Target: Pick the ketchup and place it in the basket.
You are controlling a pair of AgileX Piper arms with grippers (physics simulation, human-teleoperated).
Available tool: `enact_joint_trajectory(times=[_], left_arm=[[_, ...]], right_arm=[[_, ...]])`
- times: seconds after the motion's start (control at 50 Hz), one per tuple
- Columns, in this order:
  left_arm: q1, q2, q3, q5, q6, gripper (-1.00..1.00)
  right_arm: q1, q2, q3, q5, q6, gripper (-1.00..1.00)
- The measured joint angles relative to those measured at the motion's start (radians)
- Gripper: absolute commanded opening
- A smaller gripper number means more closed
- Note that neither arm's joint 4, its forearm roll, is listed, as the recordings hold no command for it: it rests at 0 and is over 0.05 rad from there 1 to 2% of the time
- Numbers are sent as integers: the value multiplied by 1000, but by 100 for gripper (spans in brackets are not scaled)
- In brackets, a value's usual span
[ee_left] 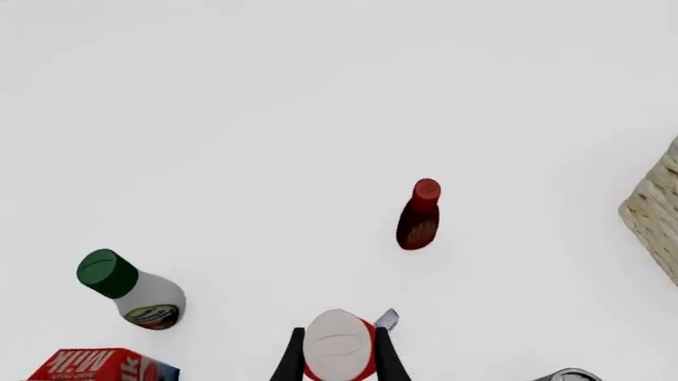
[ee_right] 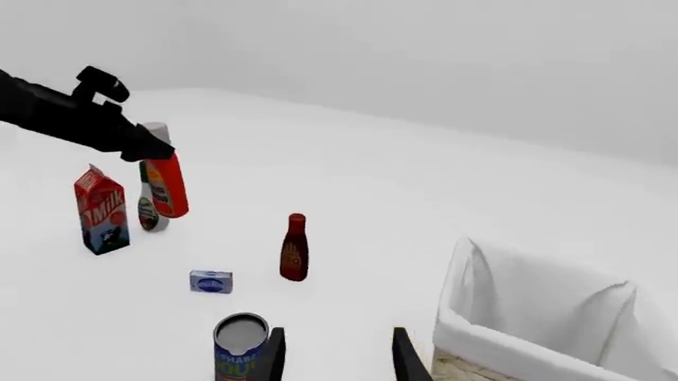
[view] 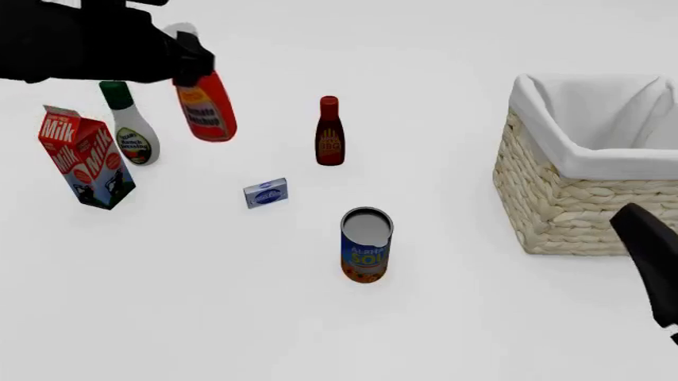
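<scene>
Carry step underway: left gripper jaws clamping ketchup at cap, bottle hanging tilted above table, far from basket. Right gripper idling, jaws apart, empty. Next: bringing ketchup to the middle, for right gripper to take over.

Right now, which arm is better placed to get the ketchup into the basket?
Right. The left hand already grips the ketchup by the cap, lifted off the table, so it only needs handing over to the right hand. The right hand sits open and empty beside the basket.
</scene>
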Motion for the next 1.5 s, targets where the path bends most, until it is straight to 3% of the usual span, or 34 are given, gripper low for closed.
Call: enact_joint_trajectory(times=[0.24, 0.72, 1.5], left_arm=[[-76, -100, 52, 50, 5, -100], [-229, -247, 62, 203, -2, -100], [-425, -314, 23, 329, -5, -100]], right_arm=[[167, 100, -89, -22, -42, 100], [386, 320, -208, -91, -63, 100], [543, 640, -259, -311, -34, 100]])
